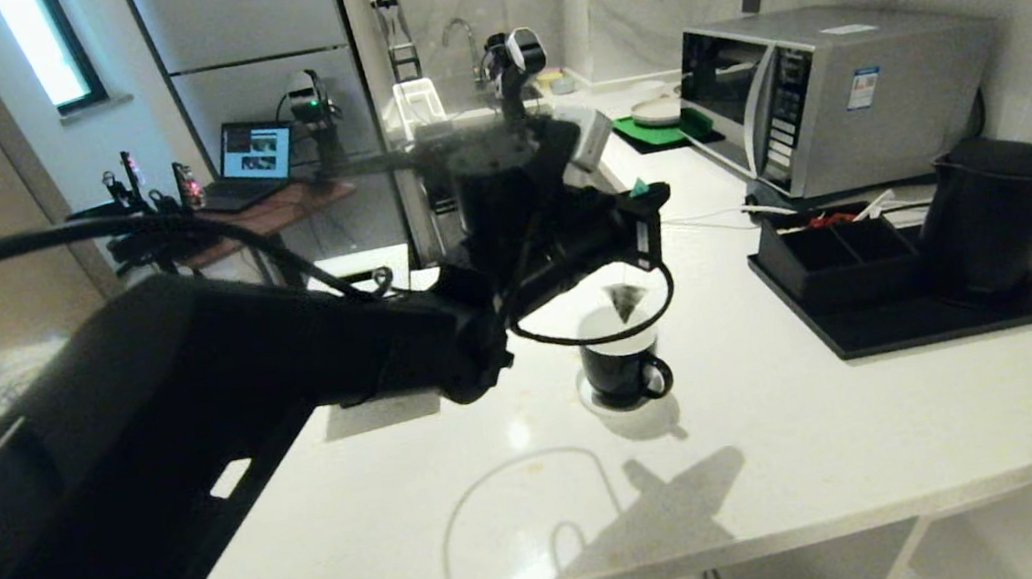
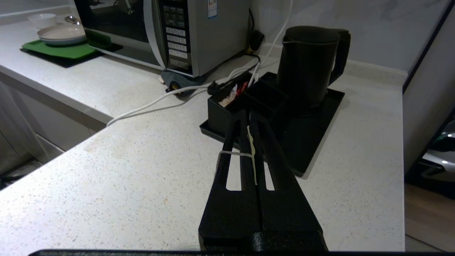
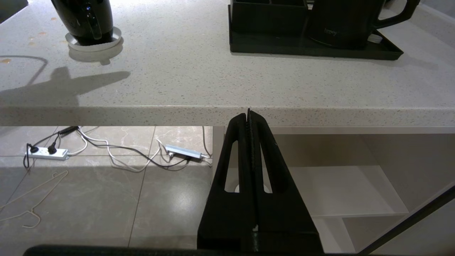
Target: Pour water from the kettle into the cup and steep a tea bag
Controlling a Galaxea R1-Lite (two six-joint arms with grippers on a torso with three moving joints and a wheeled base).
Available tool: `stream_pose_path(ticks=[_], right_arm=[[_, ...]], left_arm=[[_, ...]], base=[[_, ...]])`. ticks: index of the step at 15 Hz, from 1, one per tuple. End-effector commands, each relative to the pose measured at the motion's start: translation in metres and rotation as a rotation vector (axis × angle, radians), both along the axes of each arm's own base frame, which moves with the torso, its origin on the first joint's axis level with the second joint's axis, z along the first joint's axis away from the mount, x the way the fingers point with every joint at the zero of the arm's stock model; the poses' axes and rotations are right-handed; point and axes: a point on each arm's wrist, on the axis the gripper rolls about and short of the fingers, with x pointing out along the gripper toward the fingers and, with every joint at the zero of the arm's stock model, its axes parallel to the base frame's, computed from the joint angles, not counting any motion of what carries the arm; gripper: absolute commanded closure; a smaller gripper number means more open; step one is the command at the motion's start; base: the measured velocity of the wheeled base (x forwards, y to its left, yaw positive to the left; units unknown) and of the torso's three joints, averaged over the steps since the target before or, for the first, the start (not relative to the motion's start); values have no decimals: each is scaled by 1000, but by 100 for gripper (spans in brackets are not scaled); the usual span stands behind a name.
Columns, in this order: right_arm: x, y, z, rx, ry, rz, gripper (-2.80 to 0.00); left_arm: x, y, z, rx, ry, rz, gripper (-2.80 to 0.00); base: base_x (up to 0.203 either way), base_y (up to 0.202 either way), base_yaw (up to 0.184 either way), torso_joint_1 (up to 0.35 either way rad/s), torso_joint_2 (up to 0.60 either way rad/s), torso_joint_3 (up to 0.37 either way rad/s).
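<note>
Left gripper (image 1: 644, 211): above the cup, jaws pressed together on the string and tag of the tea bag; in the left wrist view the pale string runs between the closed fingers (image 2: 245, 142).
Tea bag (image 1: 623, 300): hangs free below the jaws, pointed end down, long axis vertical.
Cup (image 1: 625, 365): upright on the white counter (image 1: 799, 431), handle toward the robot's right, directly under the bag.
Key relation: bag sits over the cup mouth, its tip about level with the rim; whether it has entered the cup, cannot tell from the head view.
Next move, judged: straight descent; little sideways correction looks needed.
Kettle (image 1: 1010, 210): on the black tray (image 1: 935, 321) well to the right of the cup, handle away from it.
Right gripper (image 3: 249, 142): parked just beyond the counter edge, above its height, jaws closed on nothing.
Nearer arm: left, by far.
</note>
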Motion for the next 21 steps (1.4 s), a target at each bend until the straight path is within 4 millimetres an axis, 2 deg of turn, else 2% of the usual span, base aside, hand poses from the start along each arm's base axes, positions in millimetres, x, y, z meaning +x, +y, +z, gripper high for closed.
stream_pose_path(ticks=[1, 5, 17, 21], right_arm=[[0, 0, 0, -1, 1, 1, 0], [0, 0, 0, -1, 2, 1, 0], [0, 0, 0, -1, 0, 1, 0], [0, 0, 0, -1, 0, 1, 0]], left_arm=[[3, -4, -12, 11, 15, -6, 0], [5, -8, -23, 27, 32, -10, 0], [4, -12, -29, 33, 36, -17, 0], [5, -16, -41, 48, 52, -24, 0]], base=[[0, 0, 0, 0, 0, 0], [0, 0, 0, 0, 0, 0], [0, 0, 0, 0, 0, 0], [0, 0, 0, 0, 0, 0]])
